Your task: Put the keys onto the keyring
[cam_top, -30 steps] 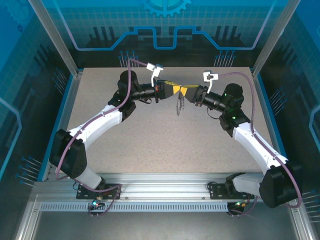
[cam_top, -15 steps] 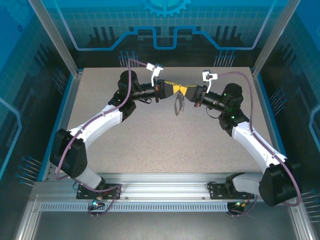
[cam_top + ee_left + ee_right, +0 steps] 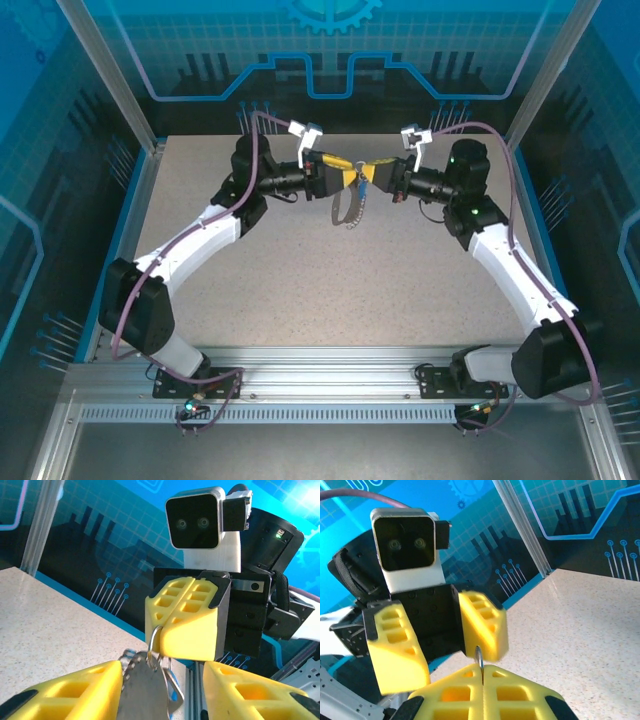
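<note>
My right gripper (image 3: pixel 482 672) is shut on the thin silver ring of the keyring (image 3: pixel 479 657), held in the air over the far middle of the table. In the left wrist view the same ring (image 3: pixel 150 637) sticks out of the right gripper (image 3: pixel 162 630), and a flat grey metal piece (image 3: pixel 142 690) with blue parts behind it hangs from the ring. I cannot tell which hanging part is the keys. My left gripper (image 3: pixel 160 700) is open, one finger on each side of the hanging piece. From above, the bundle (image 3: pixel 348 205) dangles under the two meeting grippers.
The speckled table (image 3: pixel 330 290) lies below, ringed by a blue rim and metal posts. A blue patterned wall stands behind. Both arms reach in from the near rail and nearly touch at the fingertips.
My left gripper has opened and let go. Both wrists have shifted slightly toward the back wall, and the hanging bundle has swung left.
</note>
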`<state>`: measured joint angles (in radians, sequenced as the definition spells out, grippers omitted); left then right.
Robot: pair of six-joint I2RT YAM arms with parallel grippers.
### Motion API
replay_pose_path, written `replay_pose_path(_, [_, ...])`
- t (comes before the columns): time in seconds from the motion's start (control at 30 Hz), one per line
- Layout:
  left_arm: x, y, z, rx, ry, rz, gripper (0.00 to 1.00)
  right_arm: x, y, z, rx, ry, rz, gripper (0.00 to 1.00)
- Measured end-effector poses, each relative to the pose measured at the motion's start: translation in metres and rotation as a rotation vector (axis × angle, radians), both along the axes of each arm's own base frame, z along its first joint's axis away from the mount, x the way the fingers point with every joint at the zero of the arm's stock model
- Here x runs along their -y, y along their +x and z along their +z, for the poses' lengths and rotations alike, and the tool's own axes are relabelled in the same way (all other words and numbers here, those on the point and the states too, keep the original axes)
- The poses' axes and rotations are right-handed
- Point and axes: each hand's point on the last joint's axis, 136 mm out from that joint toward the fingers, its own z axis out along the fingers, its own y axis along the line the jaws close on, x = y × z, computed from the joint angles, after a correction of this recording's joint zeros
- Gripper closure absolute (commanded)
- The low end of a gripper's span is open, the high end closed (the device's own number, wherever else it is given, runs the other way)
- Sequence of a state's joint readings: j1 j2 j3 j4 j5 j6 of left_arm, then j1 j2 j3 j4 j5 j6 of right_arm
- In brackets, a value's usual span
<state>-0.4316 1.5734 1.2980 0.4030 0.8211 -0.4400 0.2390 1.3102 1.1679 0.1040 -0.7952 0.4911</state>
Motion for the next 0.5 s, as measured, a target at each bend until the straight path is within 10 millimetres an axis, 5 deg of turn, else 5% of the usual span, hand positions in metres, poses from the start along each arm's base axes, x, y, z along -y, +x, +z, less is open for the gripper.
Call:
replay_pose_path(0.3, [-0.013, 0.002, 0.027, 0.082, 0.071, -0.028, 0.37, 0.0, 0.004, -0.02, -0.012, -0.166, 0.089, 1.0])
replay_pose_path(0.5, [-0.008, 0.007, 0.018, 0.084, 0.152, -0.083, 0.39, -0.002, 0.0, -0.016, 0.012, -0.235, 0.155, 1.0])
